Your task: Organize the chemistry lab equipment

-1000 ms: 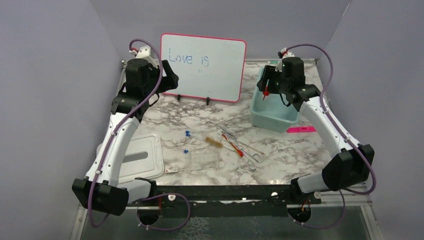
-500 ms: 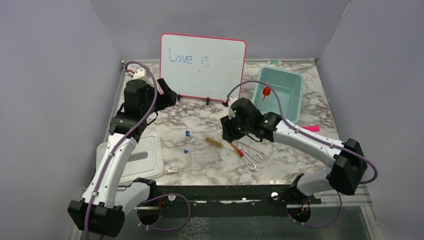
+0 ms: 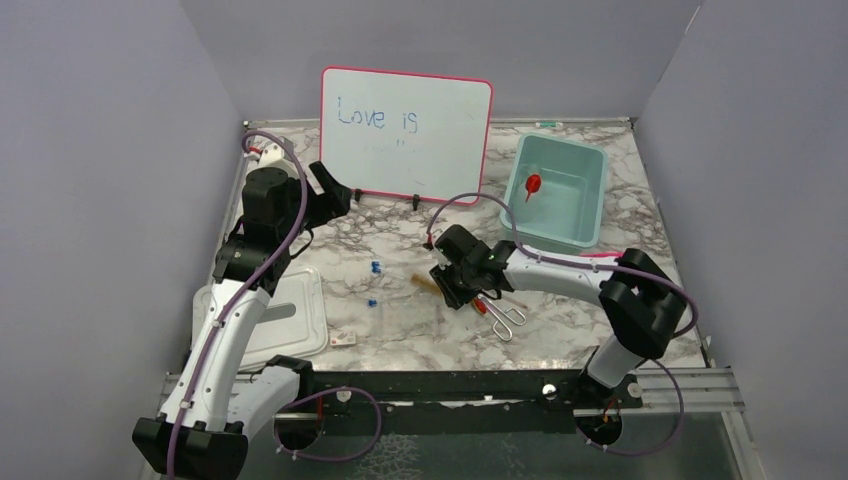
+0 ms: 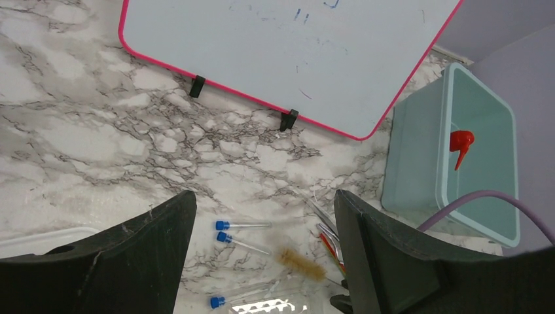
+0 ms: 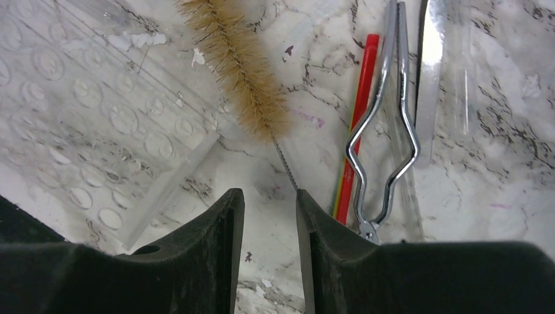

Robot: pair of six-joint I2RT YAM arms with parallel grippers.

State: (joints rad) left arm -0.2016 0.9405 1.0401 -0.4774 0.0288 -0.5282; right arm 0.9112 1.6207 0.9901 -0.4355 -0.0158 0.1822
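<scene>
The brush lies at 12 o'clock of the right tool, its wire between the slightly parted fingers.

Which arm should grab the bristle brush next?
Right. The right gripper sits low over the brush, whose wire stem reaches its fingers. The left gripper hangs open up by the whiteboard, well away from it.
</scene>
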